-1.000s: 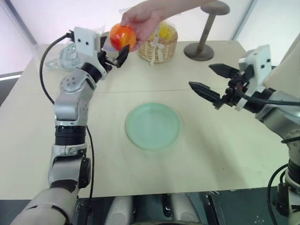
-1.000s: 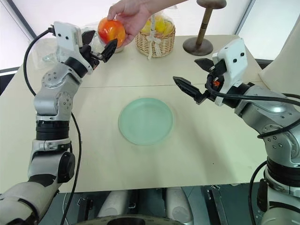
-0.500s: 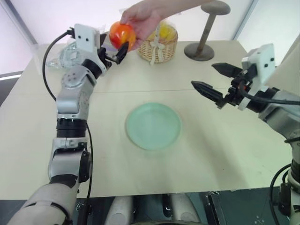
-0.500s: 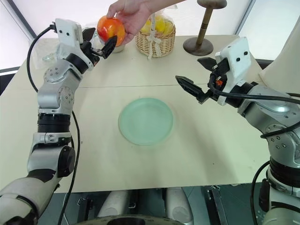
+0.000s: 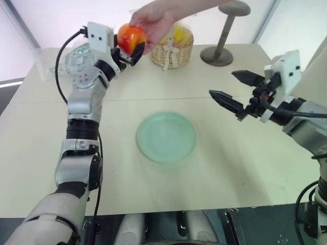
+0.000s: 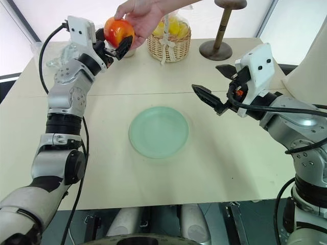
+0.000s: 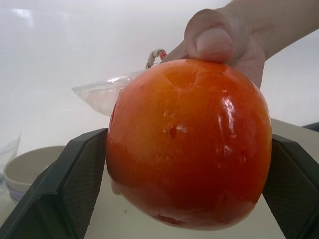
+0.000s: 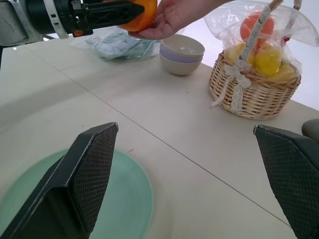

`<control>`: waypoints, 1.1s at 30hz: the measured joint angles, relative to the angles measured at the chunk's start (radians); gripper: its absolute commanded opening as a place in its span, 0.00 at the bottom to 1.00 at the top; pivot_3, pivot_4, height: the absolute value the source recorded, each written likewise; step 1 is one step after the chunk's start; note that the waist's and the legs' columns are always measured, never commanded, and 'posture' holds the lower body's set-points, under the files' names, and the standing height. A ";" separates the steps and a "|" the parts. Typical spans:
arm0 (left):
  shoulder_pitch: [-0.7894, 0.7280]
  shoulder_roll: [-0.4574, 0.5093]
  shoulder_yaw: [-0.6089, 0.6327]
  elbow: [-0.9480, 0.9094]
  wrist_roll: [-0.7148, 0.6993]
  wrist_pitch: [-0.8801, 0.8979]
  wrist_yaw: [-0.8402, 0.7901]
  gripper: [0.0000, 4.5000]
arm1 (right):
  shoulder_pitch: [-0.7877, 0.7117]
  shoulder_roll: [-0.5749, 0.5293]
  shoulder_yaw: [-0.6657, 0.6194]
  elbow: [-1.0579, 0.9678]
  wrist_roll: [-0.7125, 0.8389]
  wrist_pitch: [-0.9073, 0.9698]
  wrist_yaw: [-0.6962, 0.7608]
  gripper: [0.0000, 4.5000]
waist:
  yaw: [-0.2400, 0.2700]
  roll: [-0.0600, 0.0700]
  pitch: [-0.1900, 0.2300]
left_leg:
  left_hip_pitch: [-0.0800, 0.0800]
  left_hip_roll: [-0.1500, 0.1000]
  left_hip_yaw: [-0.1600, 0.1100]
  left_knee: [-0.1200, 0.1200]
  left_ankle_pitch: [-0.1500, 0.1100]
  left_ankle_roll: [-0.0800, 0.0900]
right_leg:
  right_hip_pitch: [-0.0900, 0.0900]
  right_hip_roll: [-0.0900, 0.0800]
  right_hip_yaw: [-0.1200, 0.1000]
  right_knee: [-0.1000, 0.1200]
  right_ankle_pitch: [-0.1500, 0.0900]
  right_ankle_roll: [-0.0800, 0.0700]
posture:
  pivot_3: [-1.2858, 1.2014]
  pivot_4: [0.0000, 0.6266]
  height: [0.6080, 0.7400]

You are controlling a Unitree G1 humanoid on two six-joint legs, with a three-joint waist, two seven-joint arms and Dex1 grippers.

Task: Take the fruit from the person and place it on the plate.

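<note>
Above the far left part of the table (image 5: 245, 168), the person's hand (image 5: 156, 20) holds the fruit (image 5: 131, 38) from its far right side, thumb on top and fingers behind it. The left gripper (image 5: 127, 50) has its two black fingers spread wide, one on each side of the fruit; in the left wrist view the fruit (image 7: 189, 144) sits right between the finger pads (image 7: 75, 184), very close to both, though contact cannot be told. The right gripper (image 5: 236, 93) hangs over the right side of the table with its fingers apart and nothing between them. The mint-green plate (image 5: 166, 137) lies bare near the table's middle, well apart from the fruit. Along the far edge stand a wicker basket (image 5: 172, 50) of plastic-wrapped fruits and a small cream bowl with a lilac band (image 8: 182, 55). No writing or brand mark can be read anywhere.
</note>
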 measured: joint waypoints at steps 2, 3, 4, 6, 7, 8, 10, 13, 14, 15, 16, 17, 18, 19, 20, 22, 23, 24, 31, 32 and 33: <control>-0.010 -0.002 0.000 0.018 0.002 -0.006 -0.004 1.00 | 0.003 0.000 -0.001 0.000 0.000 0.000 -0.005 0.99 | 0.000 0.000 0.000 | 0.000 0.000 0.000 0.000 0.000 0.000 | 0.000 0.000 0.000 0.000 0.000 0.000 | 0.52 0.24 1.00; -0.013 -0.003 0.000 0.022 0.003 -0.010 -0.005 1.00 | 0.004 0.000 -0.002 -0.001 0.000 0.000 -0.006 0.99 | 0.000 0.000 0.000 | 0.000 0.000 0.000 0.000 0.000 0.000 | 0.000 0.000 0.000 0.000 0.000 0.000 | 0.52 0.24 1.00; -0.016 -0.003 0.000 0.028 0.005 -0.017 -0.007 1.00 | 0.004 0.000 -0.002 -0.001 0.000 0.000 -0.007 0.99 | 0.000 0.000 0.000 | 0.000 0.000 0.000 0.000 0.000 0.000 | 0.000 0.000 0.000 0.000 0.000 0.000 | 0.52 0.24 1.00; -0.017 -0.004 0.000 0.030 0.006 -0.022 -0.009 1.00 | 0.005 0.000 -0.002 -0.001 0.000 0.000 -0.010 0.99 | 0.000 0.000 0.000 | 0.000 0.000 0.000 0.000 0.000 0.000 | 0.000 0.000 0.000 0.000 0.000 0.000 | 0.52 0.24 1.00; -0.017 -0.005 0.000 0.031 0.007 -0.023 -0.009 1.00 | 0.006 0.000 -0.003 -0.001 0.001 0.000 -0.012 0.99 | 0.000 0.000 0.000 | 0.000 0.000 0.000 0.000 0.000 0.000 | 0.000 0.000 0.000 0.000 0.000 0.000 | 0.52 0.24 1.00; -0.017 -0.006 0.000 0.033 0.008 -0.024 -0.010 1.00 | 0.007 0.000 -0.003 -0.001 0.001 0.000 -0.014 0.99 | 0.000 0.000 0.000 | 0.000 0.000 0.000 0.000 0.000 0.000 | 0.000 0.000 0.000 0.000 0.000 0.000 | 0.52 0.24 1.00; -0.017 -0.006 0.000 0.039 0.010 -0.025 -0.011 1.00 | 0.009 0.000 -0.004 -0.001 0.001 0.000 -0.015 0.99 | 0.000 0.000 0.000 | 0.000 0.000 0.000 0.000 0.000 0.000 | 0.000 0.000 0.000 0.000 0.000 0.000 | 0.52 0.24 1.00; -0.017 -0.007 0.000 0.048 0.014 -0.026 -0.017 0.81 | 0.014 0.000 -0.005 -0.001 0.002 0.000 -0.016 1.00 | 0.000 0.000 0.000 | 0.000 0.000 0.000 0.000 0.000 0.000 | 0.000 0.000 0.000 0.000 0.000 0.000 | 0.52 0.24 1.00; -0.017 -0.007 0.000 0.049 0.015 -0.026 -0.019 0.71 | 0.015 0.000 -0.005 -0.001 0.002 0.000 -0.016 1.00 | 0.000 0.000 0.000 | 0.000 0.000 0.000 0.000 0.000 0.000 | 0.000 0.000 0.000 0.000 0.000 0.000 | 0.52 0.24 1.00; -0.017 -0.008 0.000 0.049 0.016 -0.026 -0.020 0.66 | 0.016 0.000 -0.005 -0.001 0.002 0.000 -0.016 1.00 | 0.000 0.000 0.000 | 0.000 0.000 0.000 0.000 0.000 0.000 | 0.000 0.000 0.000 0.000 0.000 0.000 | 0.52 0.24 1.00; -0.017 -0.008 0.000 0.049 0.018 -0.027 -0.021 0.66 | 0.016 0.000 -0.005 -0.002 0.002 0.000 -0.016 1.00 | 0.000 0.000 0.000 | 0.000 0.000 0.000 0.000 0.000 0.000 | 0.000 0.000 0.000 0.000 0.000 0.000 | 0.52 0.24 1.00; -0.017 -0.008 0.000 0.049 0.018 -0.027 -0.021 0.66 | 0.017 0.000 -0.005 -0.002 0.002 0.000 -0.016 1.00 | 0.000 0.000 0.000 | 0.000 0.000 0.000 0.000 0.000 0.000 | 0.000 0.000 0.000 0.000 0.000 0.000 | 0.52 0.24 1.00; -0.017 -0.008 0.000 0.049 0.019 -0.027 -0.021 0.66 | 0.019 0.000 -0.005 -0.002 0.002 0.000 -0.016 1.00 | 0.000 0.000 0.000 | 0.000 0.000 0.000 0.000 0.000 0.000 | 0.000 0.000 0.000 0.000 0.000 0.000 | 0.52 0.24 1.00; -0.017 -0.008 0.000 0.049 0.019 -0.027 -0.022 0.66 | 0.019 0.000 -0.005 -0.002 0.002 0.000 -0.016 1.00 | 0.000 0.000 0.000 | 0.000 0.000 0.000 0.000 0.000 0.000 | 0.000 0.000 0.000 0.000 0.000 0.000 | 0.52 0.24 1.00; -0.017 -0.009 0.000 0.049 0.019 -0.027 -0.022 0.66 | 0.021 0.000 -0.005 -0.002 0.002 0.000 -0.016 1.00 | 0.000 0.000 0.000 | 0.000 0.000 0.000 0.000 0.000 0.000 | 0.000 0.000 0.000 0.000 0.000 0.000 | 0.52 0.24 1.00; -0.017 -0.009 0.000 0.049 0.019 -0.027 -0.025 0.66 | 0.023 0.000 -0.005 -0.002 0.002 0.000 -0.016 1.00 | 0.000 0.000 0.000 | 0.000 0.000 0.000 0.000 0.000 0.000 | 0.000 0.000 0.000 0.000 0.000 0.000 | 0.52 0.24 1.00; -0.017 -0.009 0.000 0.049 0.019 -0.027 -0.027 0.66 | 0.024 0.000 -0.005 -0.002 0.002 0.000 -0.016 1.00 | 0.000 0.000 0.000 | 0.000 0.000 0.000 0.000 0.000 0.000 | 0.000 0.000 0.000 0.000 0.000 0.000 | 0.52 0.24 1.00; -0.017 -0.010 0.000 0.049 0.019 -0.027 -0.028 0.66 | 0.024 0.000 -0.005 -0.002 0.002 0.000 -0.016 1.00 | 0.000 0.000 0.000 | 0.000 0.000 0.000 0.000 0.000 0.000 | 0.000 0.000 0.000 0.000 0.000 0.000 | 0.52 0.24 1.00; -0.016 -0.005 0.000 0.007 -0.003 0.010 -0.064 0.66 | 0.027 0.000 -0.005 -0.002 0.002 0.000 -0.016 1.00 | 0.000 0.000 0.000 | 0.000 0.000 0.000 0.000 0.000 0.000 | 0.000 0.000 0.000 0.000 0.000 0.000 | 0.52 0.24 1.00; -0.014 -0.001 0.000 -0.020 -0.015 0.030 -0.083 0.66 | 0.027 0.000 -0.005 -0.002 0.002 0.000 -0.016 1.00 | 0.000 0.000 0.000 | -0.001 0.000 0.000 0.000 0.000 0.000 | 0.000 0.000 0.000 0.000 0.000 0.000 | 0.52 0.24 1.00; -0.009 0.009 0.000 -0.055 -0.030 0.057 -0.109 0.66 | 0.027 0.000 -0.005 -0.003 0.002 0.000 -0.016 1.00 | -0.001 0.000 0.000 | -0.001 0.000 0.000 0.000 0.000 0.000 | 0.000 0.000 0.000 0.000 0.000 0.000 | 0.52 0.24 1.00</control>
